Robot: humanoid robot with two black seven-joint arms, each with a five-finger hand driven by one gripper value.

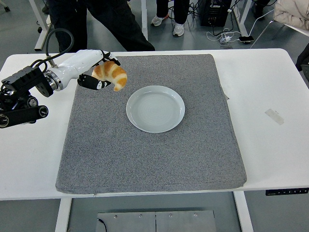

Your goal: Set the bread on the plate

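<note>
The bread is a golden croissant held in my left hand, lifted above the grey mat, up and left of the plate. The fingers are curled around its left side. The white round plate lies empty on the mat's middle, apart from the croissant by a short gap. My left arm comes in from the left edge. My right arm is out of view.
A grey felt mat covers most of the white table. A piece of tape lies on the table at the right. People's legs stand behind the table's far edge.
</note>
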